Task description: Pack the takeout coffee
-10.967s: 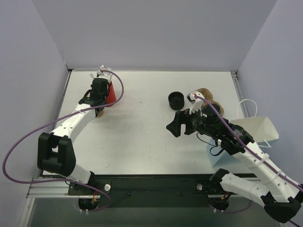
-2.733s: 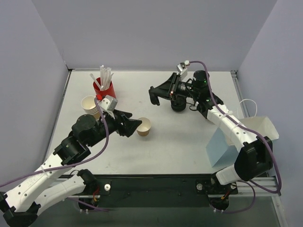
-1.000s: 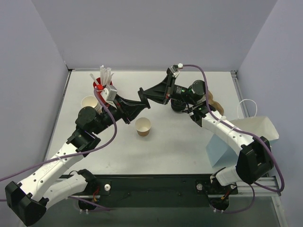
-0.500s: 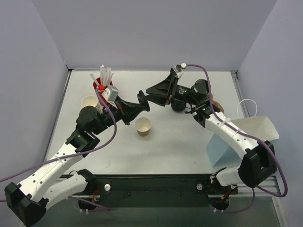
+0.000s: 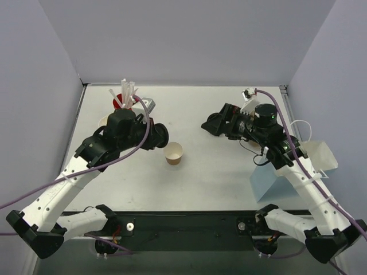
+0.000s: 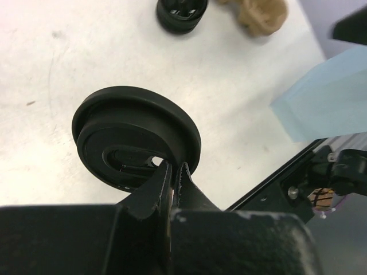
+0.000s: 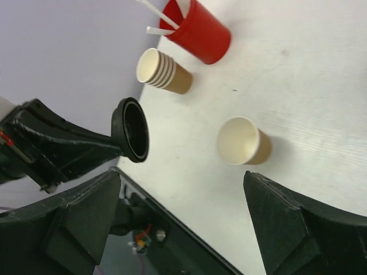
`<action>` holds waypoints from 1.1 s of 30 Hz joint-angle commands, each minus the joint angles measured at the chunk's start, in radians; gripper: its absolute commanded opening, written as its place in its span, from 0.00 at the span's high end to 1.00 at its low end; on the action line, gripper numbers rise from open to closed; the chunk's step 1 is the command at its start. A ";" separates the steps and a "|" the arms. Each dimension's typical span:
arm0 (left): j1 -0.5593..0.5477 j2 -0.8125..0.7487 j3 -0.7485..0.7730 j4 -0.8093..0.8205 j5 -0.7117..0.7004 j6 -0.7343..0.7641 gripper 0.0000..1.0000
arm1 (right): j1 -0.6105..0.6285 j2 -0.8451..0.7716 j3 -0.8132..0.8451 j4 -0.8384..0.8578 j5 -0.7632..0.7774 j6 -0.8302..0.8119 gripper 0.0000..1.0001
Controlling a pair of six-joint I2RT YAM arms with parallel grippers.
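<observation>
Takeout coffee cup (image 5: 174,153) uncovered, left tool (image 6: 174,172) clamping black lid (image 6: 137,134) (by rim), right tool (image 7: 186,217) wide open.

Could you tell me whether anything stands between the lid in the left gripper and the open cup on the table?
Nothing visible does. The left gripper holds the black lid in the air beside the open paper cup, only bare table between them. The cup stack and open right gripper stand aside.

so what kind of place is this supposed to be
Likely a lab bench staged as a takeout coffee station: a white table with stacked paper cups, a red cup of straws, black lids and a light-blue bag.
</observation>
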 commanded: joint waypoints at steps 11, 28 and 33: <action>-0.154 0.450 0.339 -0.335 -0.184 0.068 1.00 | 0.105 -0.204 0.021 -0.275 0.342 -0.299 0.07; -0.166 0.744 0.506 -0.418 -0.243 0.094 1.00 | 0.120 -0.293 0.009 -0.296 0.399 -0.310 0.07; -0.166 0.749 0.509 -0.442 -0.265 0.100 1.00 | 0.123 -0.287 0.011 -0.298 0.404 -0.316 0.07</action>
